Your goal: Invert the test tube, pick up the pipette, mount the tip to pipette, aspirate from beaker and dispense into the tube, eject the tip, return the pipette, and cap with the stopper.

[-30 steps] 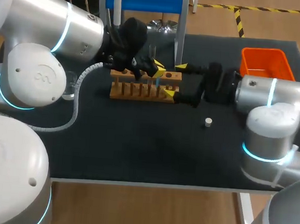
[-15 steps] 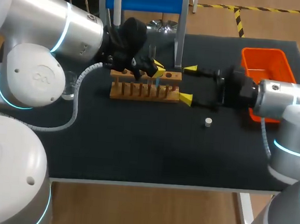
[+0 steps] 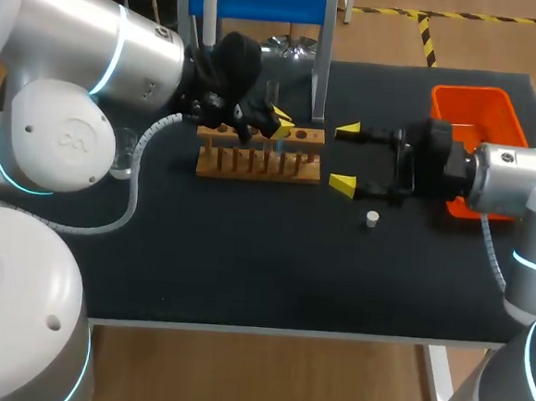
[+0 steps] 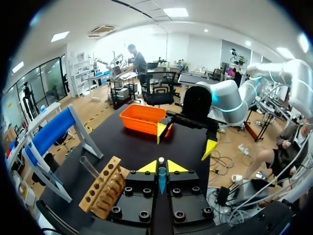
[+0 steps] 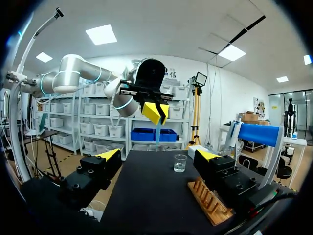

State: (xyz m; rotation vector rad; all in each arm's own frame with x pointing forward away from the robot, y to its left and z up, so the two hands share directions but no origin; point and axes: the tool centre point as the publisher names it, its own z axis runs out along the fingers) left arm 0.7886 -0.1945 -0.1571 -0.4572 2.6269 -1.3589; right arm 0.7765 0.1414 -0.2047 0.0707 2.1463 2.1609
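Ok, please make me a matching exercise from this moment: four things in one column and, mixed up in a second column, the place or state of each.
Column one
1. test tube
2. stopper
3. orange bin
4. right gripper

Column two
a. open, beside the end of the wooden rack
b. at the far right corner of the table
c. clamped between the fingers of the left gripper
d. lying alone on the black table top, close to the right gripper

Pairs: 1-c, 2-d, 3-b, 4-a
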